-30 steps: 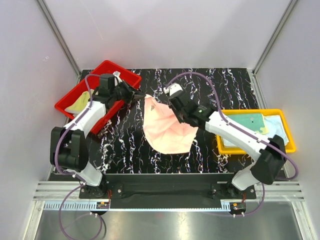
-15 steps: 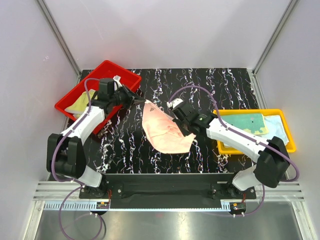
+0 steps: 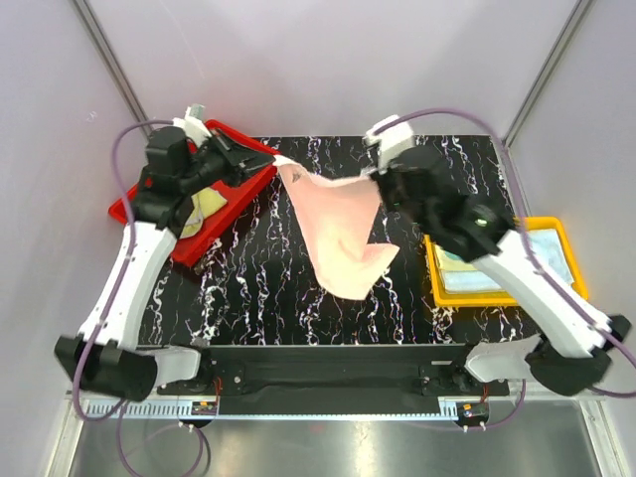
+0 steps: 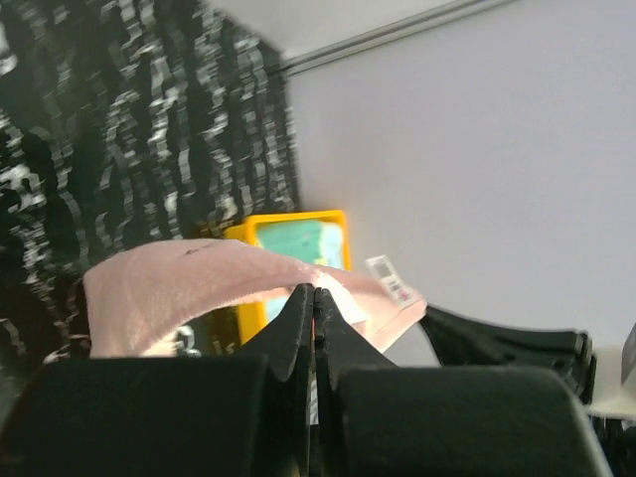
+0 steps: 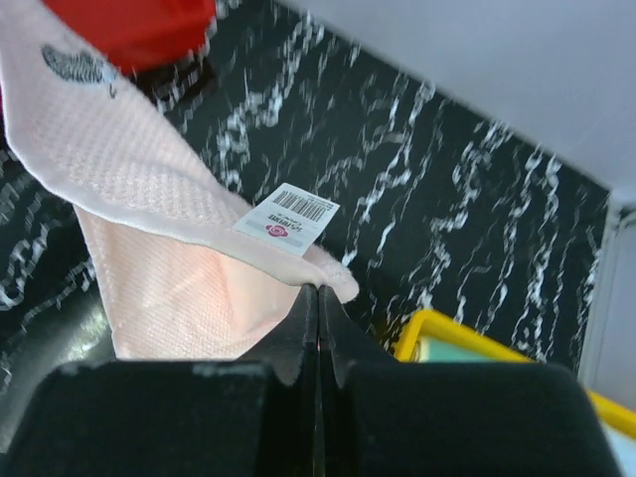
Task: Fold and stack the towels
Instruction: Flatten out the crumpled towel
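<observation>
We are holding a soft pink towel (image 3: 343, 234) up over the middle of the desk (image 3: 258, 288), its bottom drooping in wrinkles. Our left gripper (image 3: 269, 161) and right gripper (image 3: 382, 181) are each pinching a top corner, between the red tray (image 3: 224, 214) and yellow tray (image 3: 434, 283)

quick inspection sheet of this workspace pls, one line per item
surface: black marbled table
job's things: pink towel held up by two top corners and hanging toward the table; yellow-green towel in red tray; folded towels in yellow tray
clutter: nothing seen
grippers: left gripper and right gripper both shut on the pink towel
cables: purple cables loop off each arm
surroundings: white walls
</observation>
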{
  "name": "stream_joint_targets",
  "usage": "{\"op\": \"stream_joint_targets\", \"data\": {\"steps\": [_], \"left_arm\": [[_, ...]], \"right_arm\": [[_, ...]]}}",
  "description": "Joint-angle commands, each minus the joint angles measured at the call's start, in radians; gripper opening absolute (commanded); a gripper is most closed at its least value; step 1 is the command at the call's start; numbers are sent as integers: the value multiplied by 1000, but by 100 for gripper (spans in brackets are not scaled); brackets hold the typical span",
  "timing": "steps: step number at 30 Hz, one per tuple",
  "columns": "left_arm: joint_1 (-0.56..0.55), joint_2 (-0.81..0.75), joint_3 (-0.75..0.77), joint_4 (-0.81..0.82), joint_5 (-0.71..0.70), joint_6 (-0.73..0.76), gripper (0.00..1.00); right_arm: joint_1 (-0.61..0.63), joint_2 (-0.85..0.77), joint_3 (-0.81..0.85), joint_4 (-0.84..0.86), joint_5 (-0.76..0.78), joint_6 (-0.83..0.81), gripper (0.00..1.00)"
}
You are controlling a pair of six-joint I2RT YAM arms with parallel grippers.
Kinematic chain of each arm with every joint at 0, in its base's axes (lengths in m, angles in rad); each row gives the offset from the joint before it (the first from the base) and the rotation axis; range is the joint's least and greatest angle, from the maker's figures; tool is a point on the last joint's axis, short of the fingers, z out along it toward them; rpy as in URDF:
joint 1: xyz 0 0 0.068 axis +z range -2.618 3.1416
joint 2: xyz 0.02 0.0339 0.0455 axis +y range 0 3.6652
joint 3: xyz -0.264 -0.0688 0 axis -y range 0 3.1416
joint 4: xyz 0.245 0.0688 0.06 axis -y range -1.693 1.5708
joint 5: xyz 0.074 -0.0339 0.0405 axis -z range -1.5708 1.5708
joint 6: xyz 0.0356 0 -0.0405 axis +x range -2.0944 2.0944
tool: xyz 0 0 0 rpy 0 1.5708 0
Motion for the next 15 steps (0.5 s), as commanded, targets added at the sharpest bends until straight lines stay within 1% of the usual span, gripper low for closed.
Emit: {"op": "stream_joint_targets", "data": {"steps": [1,3,4,6,7,9,10,12,13,15], "left_arm": [[-15,-135,44,41,15,-82,0],[-26,-182,41,63,11,-122,0],[-33,-206,41,63,8,-133,0],[-58,-265,45,69,-2,-167,0],[-82,-281,48,69,-6,-174,0],[-118,-322,61,69,-38,-187,0],[-160,-334,64,68,-52,-188,0],[-206,-359,64,61,-104,-188,0],[-251,-364,62,55,-136,-182,0],[-294,-371,55,55,-166,-177,0]], "right_arm": [[-4,-130,99,-41,-6,-80,0],[-4,-177,113,-37,-49,-105,0],[-4,-231,110,-22,-69,-114,0],[-4,-287,107,-15,-138,-136,0],[-5,-336,108,-14,-159,-139,0],[-4,-384,101,4,-228,-133,0],[-4,-426,95,9,-254,-128,0],[-4,-460,70,18,-322,-101,0],[-4,-486,59,21,-365,-87,0],[-2,-511,12,40,-394,-48,0]]}}
